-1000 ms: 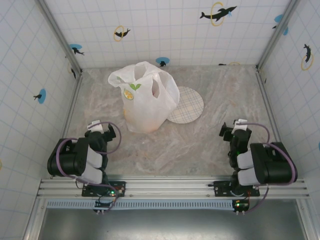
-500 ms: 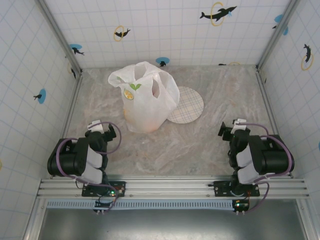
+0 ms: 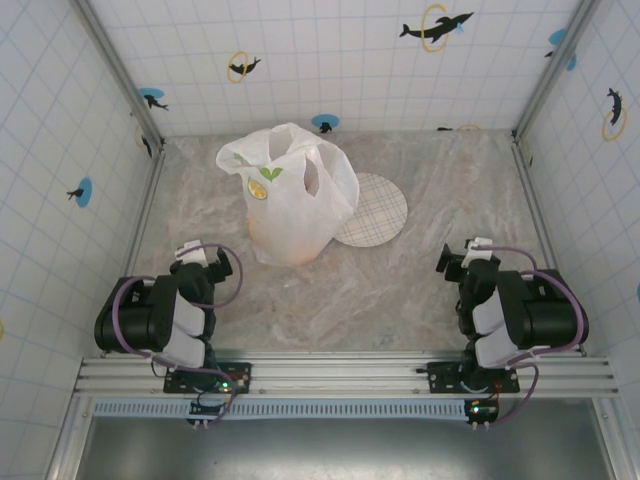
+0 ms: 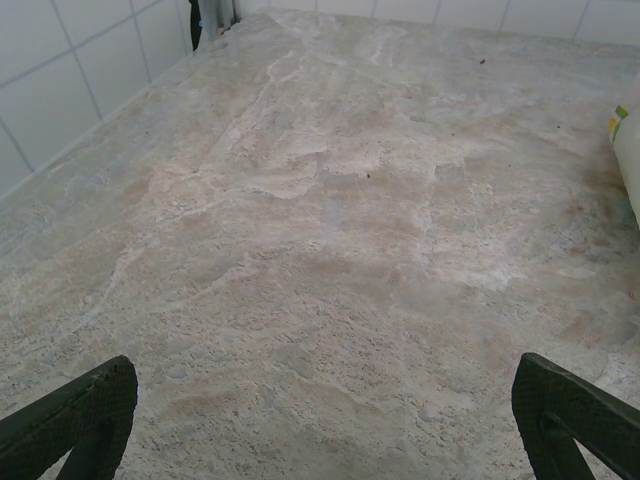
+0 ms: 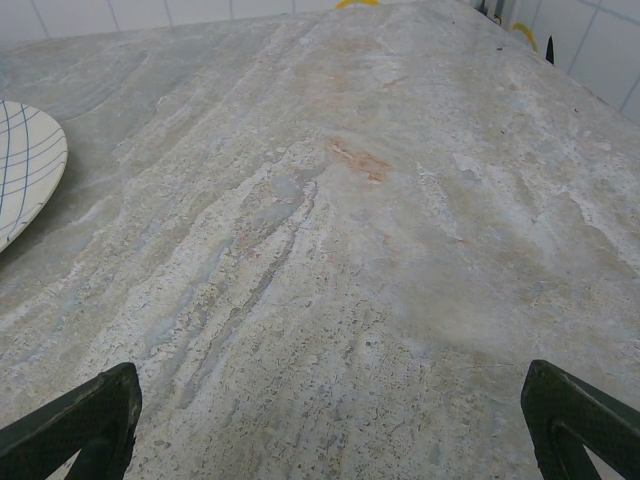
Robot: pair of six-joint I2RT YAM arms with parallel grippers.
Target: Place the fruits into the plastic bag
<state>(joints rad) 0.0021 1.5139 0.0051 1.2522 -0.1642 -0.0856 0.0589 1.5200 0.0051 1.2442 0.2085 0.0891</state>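
I see both pincers spread wide and empty: left gripper (image 3: 203, 262) and right gripper (image 3: 462, 258), low over the grey marbled table (image 3: 400, 295). The white translucent lemon-print plastic bag (image 3: 293, 195) stands far centre-left, overlapping the round checked plate (image 3: 382, 208). An orange tint shows through its lower wall.

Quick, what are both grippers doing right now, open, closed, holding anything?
Left gripper: open, holding nothing.
Right gripper: open, holding nothing.

Plastic bag (image 3: 295, 195) hides plate (image 3: 380, 205) left edge; contents mere orange blur (individual fruits (image 3: 283, 238) indistinguishable).
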